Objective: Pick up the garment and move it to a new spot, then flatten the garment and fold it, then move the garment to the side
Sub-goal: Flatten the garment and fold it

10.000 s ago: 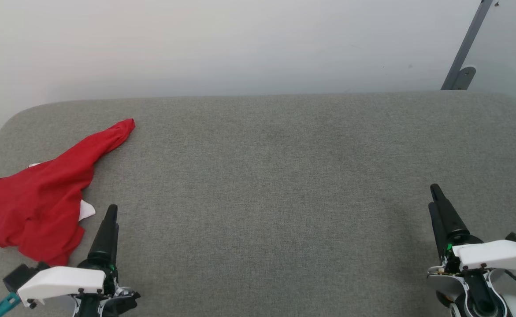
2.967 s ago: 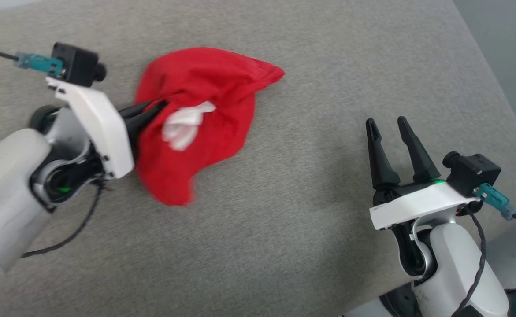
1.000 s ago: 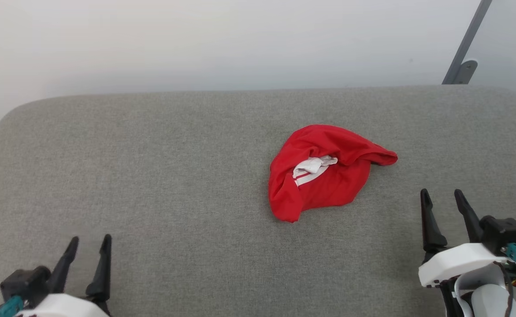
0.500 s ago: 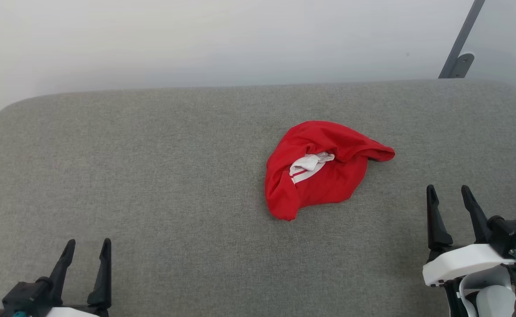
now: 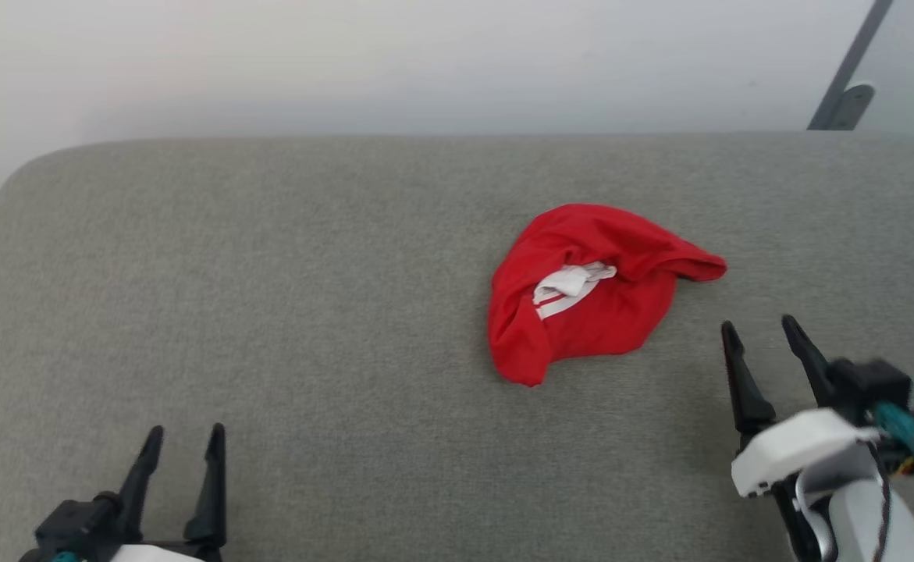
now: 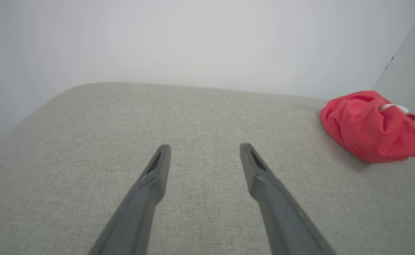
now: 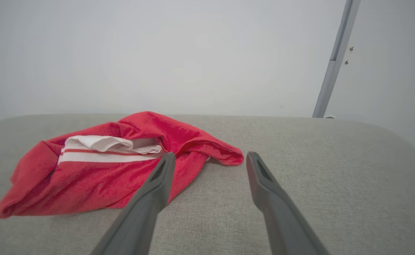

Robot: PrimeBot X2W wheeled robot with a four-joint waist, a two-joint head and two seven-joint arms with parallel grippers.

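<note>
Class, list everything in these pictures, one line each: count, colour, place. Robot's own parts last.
garment: one, bright red with white striped trim, crumpled right of centre
padded surface: one, grey, beneath the garment
wall: one, white, at the back
post: one, grey, upper right
left hand: one, dark fingers, open, lower left
right hand: one, dark fingers, open, lower right, apart from the garment

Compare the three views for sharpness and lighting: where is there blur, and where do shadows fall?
Head view: the right gripper is smeared by motion blur, while the garment is crisp. Left wrist view: flat, even light, with just a faint shadow beneath the garment. Right wrist view: the fingers look soft close up; the garment's stripes are sharp.
</note>
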